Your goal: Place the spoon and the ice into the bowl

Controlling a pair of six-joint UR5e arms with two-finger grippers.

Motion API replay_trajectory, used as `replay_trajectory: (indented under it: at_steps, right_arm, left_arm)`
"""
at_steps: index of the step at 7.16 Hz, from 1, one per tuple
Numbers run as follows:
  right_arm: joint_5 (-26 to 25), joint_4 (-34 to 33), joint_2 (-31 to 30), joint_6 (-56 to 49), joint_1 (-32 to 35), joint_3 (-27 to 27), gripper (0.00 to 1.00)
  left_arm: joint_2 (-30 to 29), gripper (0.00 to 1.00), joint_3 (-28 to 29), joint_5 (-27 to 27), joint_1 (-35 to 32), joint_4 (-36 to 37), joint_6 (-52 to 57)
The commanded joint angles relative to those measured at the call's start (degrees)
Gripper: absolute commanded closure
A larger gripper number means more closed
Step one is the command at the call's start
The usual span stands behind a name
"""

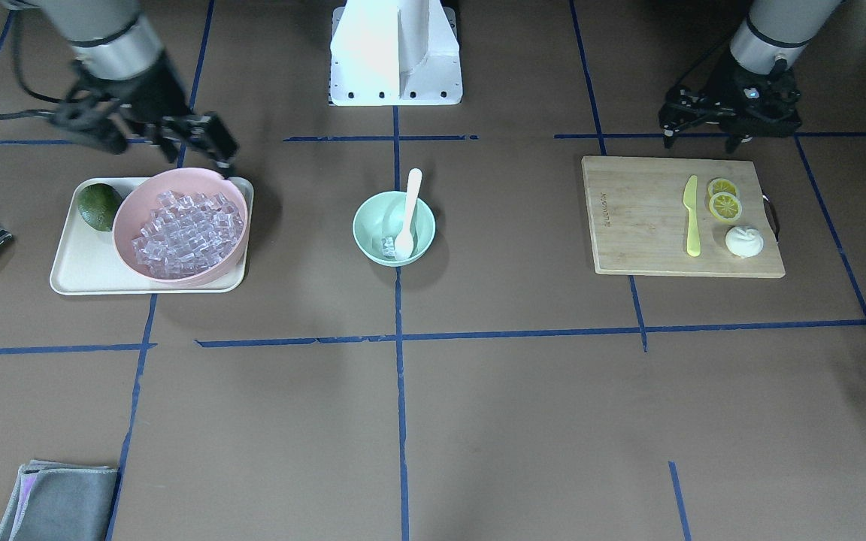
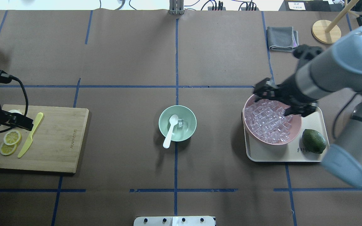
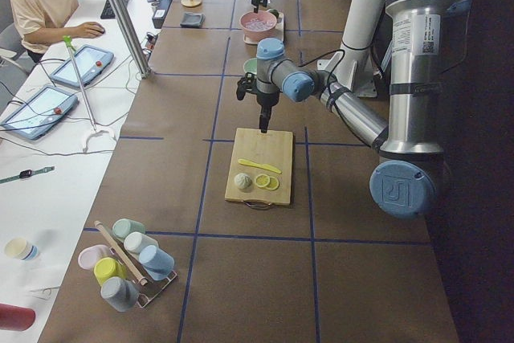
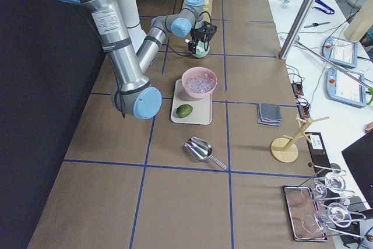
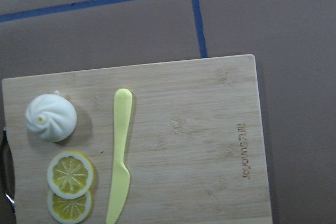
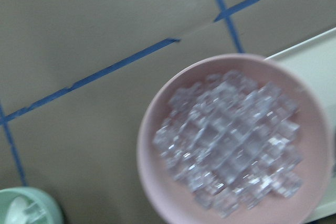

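At the counter's centre, the spoon (image 1: pixel 409 210) leans in the mint bowl (image 1: pixel 373 218) beside one ice cube (image 1: pixel 389 244). The right end effector (image 1: pixel 216 146) hovers above the pink bowl (image 1: pixel 121 210); its fingers are open, as are the left end effector's (image 1: pixel 734 120). Danger ahead: a slick cube squirts free mid-carry, or a careless drop knocks the spoon out.

You have the spoon (image 2: pixel 170 131) and an ice cube (image 2: pixel 181 123) in the bowl (image 2: pixel 189 124) at centre; the larger bowl (image 2: pixel 295 131) sits on the tray (image 2: pixel 281 153) at the robot's right, the cutting board (image 2: pixel 61 138) at its left.
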Motion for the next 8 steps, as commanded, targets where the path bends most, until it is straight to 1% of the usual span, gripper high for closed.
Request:
replay_trajectory:
  at_steps: [1,2,3,4,5,6,7,8]
  right_arm:
    - [9.49,-0.11,-13.7,-27.56,14.99,1.16,0.0]
    - [11.79,-0.28,-18.02,-42.05,22.45,-0.85,0.0]
    - [12.86,-0.29,-21.37,-54.03,28.44,-4.44,0.0]
    - [12.95,-0.98,-23.14,-66.76,35.03,-7.52,0.0]
    - [12.95,-4.21,-22.81,-75.5,39.44,-8.85,0.0]
    - [12.95,-6.07,-22.63,-82.55,41.31,-9.56,0.0]
    - [12.95,-6.0,-22.89,-84.54,41.42,-9.83,0.0]
    - [12.95,-6.0,-22.98,-84.64,41.42,-10.27,0.0]
  left_arm:
    - [3.34,0.0,2.01,-5.63,-8.8,0.48,12.43]
    - [4.5,0.0,3.67,-6.0,-14.15,0.65,19.45]
    - [5.03,0.0,6.38,-7.4,-17.6,0.57,26.49]
    - [5.13,0.0,8.93,-9.32,-21.54,0.74,32.39]
    - [5.04,0.0,11.74,-11.43,-23.24,0.65,36.27]
    - [4.95,0.0,12.38,-12.24,-24.82,0.74,37.18]
    - [4.6,0.0,13.52,-12.77,-26.23,1.09,37.19]
    - [3.21,0.0,16.75,-15.03,-26.42,1.09,37.02]
